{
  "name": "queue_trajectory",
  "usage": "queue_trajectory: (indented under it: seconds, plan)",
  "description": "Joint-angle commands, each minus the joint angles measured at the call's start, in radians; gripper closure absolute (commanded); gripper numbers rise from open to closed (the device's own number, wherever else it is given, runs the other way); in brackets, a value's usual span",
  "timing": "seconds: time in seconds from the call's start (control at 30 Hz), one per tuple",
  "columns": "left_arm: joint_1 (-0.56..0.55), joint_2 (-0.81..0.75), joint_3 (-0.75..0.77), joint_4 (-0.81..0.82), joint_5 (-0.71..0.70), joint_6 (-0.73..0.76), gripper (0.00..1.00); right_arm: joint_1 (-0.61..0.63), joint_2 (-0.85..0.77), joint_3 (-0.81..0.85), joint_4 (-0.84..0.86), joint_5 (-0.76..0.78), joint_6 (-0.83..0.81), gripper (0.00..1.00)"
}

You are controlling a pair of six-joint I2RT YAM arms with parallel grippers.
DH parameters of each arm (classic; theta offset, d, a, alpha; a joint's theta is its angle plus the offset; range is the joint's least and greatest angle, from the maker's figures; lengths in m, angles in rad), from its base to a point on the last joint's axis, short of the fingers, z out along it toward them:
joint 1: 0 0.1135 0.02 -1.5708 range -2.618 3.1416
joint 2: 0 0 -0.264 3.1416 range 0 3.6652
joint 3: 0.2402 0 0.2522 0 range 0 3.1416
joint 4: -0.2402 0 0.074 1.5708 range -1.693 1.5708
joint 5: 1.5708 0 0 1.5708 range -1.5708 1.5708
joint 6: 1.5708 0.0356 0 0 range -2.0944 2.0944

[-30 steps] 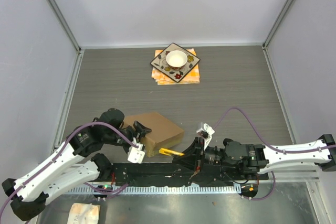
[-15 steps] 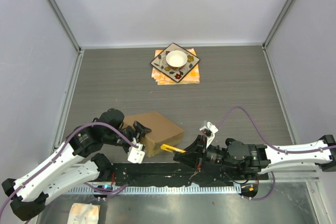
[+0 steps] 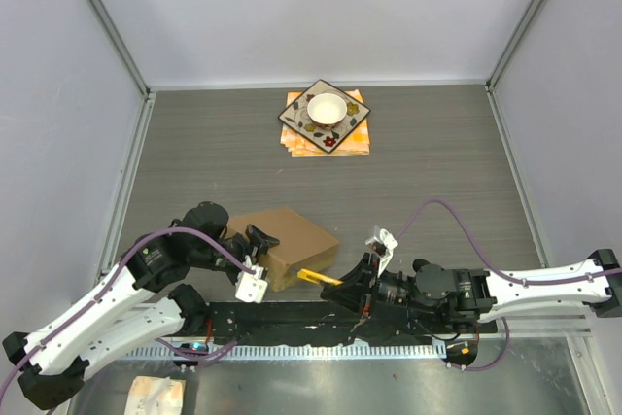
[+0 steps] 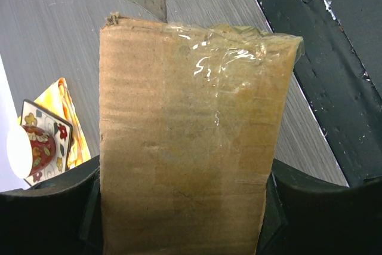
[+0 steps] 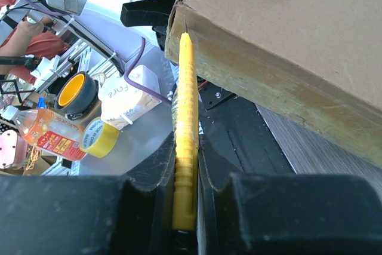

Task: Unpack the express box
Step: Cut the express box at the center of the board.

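The express box [image 3: 290,233] is a flat brown cardboard box near the table's front, tilted up on its edge. My left gripper [image 3: 257,261] is shut on its near left side. In the left wrist view the box's taped face [image 4: 185,129] fills the space between the black fingers [image 4: 54,207]. My right gripper [image 3: 362,275] is shut on a yellow utility knife [image 3: 319,277]. In the right wrist view the knife [image 5: 186,117] points up from the gripper [image 5: 186,207], and its tip touches the lower corner of the box [image 5: 286,34].
A patterned square plate [image 3: 303,126] with a white bowl [image 3: 327,109] lies on an orange cloth [image 3: 356,143] at the back middle. The black base rail [image 3: 292,323] runs along the near edge. Past the table edge are a tape roll [image 5: 98,137] and a bottle [image 5: 42,135].
My right gripper has nudged the knife tip slightly at the box's near edge. The left gripper and the box have stayed put.
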Motion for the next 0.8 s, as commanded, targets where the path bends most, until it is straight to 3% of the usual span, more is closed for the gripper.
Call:
queue_trajectory:
  seconds: [0.0, 0.5, 0.77]
  plan:
    - [0.0, -0.006, -0.01, -0.03, 0.025, -0.053, 0.88, 0.0, 0.009, 0.0, 0.063, 0.021, 0.015, 0.99]
    - [0.0, -0.015, -0.029, -0.024, 0.002, -0.046, 0.88, -0.002, -0.001, -0.015, 0.158, -0.113, 0.004, 0.99]
    - [0.0, -0.015, -0.026, -0.015, 0.005, -0.053, 0.88, 0.0, 0.019, 0.002, 0.134, -0.071, -0.01, 0.99]
